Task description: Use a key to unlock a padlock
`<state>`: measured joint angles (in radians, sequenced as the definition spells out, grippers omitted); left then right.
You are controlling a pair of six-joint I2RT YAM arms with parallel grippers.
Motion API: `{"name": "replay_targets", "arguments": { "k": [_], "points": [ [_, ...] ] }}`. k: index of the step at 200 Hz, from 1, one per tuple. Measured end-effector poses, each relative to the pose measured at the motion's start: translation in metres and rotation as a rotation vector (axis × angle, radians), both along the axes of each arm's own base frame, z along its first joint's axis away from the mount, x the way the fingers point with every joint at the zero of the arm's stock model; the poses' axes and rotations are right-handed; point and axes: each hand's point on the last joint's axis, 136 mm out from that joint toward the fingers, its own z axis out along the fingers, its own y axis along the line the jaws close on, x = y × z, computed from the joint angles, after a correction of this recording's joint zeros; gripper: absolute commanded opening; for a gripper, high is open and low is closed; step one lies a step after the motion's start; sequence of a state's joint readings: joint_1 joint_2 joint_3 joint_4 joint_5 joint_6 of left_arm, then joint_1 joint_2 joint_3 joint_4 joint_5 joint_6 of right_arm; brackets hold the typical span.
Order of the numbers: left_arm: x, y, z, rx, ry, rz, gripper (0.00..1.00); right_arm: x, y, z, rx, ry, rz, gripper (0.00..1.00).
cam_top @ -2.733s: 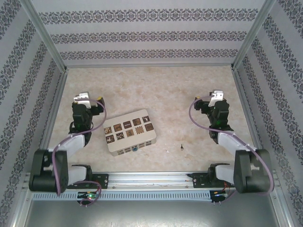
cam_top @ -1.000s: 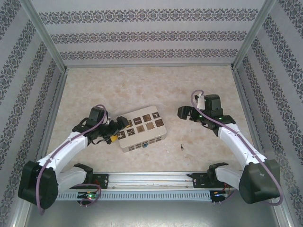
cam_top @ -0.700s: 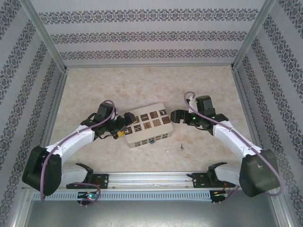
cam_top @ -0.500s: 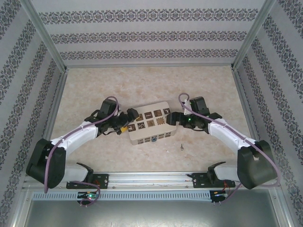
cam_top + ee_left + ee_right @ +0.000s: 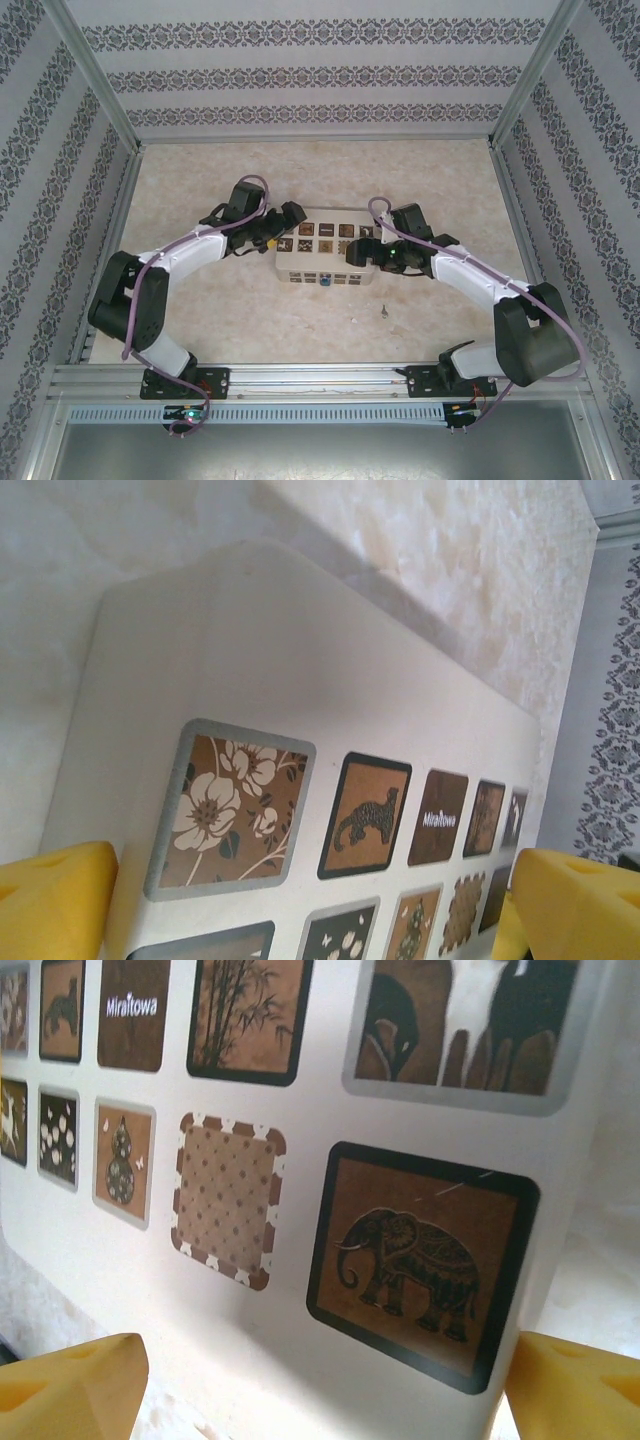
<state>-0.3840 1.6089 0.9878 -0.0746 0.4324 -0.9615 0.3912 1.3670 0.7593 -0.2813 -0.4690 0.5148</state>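
The tiny blue padlock hangs on the near side of a cream box with dark patterned squares, in the middle of the table. The key is a dark speck on the table, near and to the right of the box. My left gripper is open at the box's left end; in the left wrist view its yellow pads straddle the box. My right gripper is open at the right end, its pads either side of the box's corner.
Patterned walls with metal posts close in the beige table on three sides. A metal rail runs along the near edge between the arm bases.
Both arms swung inward from the sides to the box's two ends. The box slid away and to the right and turned square to the near edge. The right jaws narrowed slightly.
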Motion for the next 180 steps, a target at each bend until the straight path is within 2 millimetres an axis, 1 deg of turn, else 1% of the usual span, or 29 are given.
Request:
{"name": "replay_targets", "arguments": {
  "k": [54, 74, 106, 118, 134, 149, 165, 180],
  "points": [
    [0.028, -0.007, 0.001, 0.024, -0.034, -0.021, 0.99, -0.019, 0.008, 0.000, -0.033, 0.021, 0.033, 0.90],
    [0.033, -0.009, 0.003, 0.030, -0.042, -0.031, 0.99, -0.021, 0.008, -0.002, -0.045, 0.025, 0.039, 0.90],
    [0.037, -0.009, 0.007, 0.023, -0.047, -0.034, 0.99, -0.020, 0.004, 0.001, -0.081, -0.008, 0.029, 0.94],
    [0.038, -0.008, 0.008, 0.022, -0.050, -0.031, 0.99, -0.016, -0.001, 0.006, -0.103, -0.039, 0.010, 0.94],
    [0.039, -0.005, 0.012, 0.024, -0.058, -0.025, 0.99, -0.010, -0.010, 0.021, -0.131, -0.098, -0.023, 0.94],
    [0.040, 0.002, 0.021, 0.021, -0.078, -0.012, 0.99, -0.006, -0.020, 0.036, -0.150, -0.147, -0.058, 0.94],
    [0.040, 0.017, 0.036, 0.013, -0.111, 0.022, 0.99, -0.005, -0.035, 0.048, -0.176, -0.177, -0.105, 0.93],
    [0.037, 0.035, 0.051, 0.017, -0.149, 0.062, 0.99, -0.010, -0.048, 0.052, -0.204, -0.176, -0.135, 0.90]
  ]
}}
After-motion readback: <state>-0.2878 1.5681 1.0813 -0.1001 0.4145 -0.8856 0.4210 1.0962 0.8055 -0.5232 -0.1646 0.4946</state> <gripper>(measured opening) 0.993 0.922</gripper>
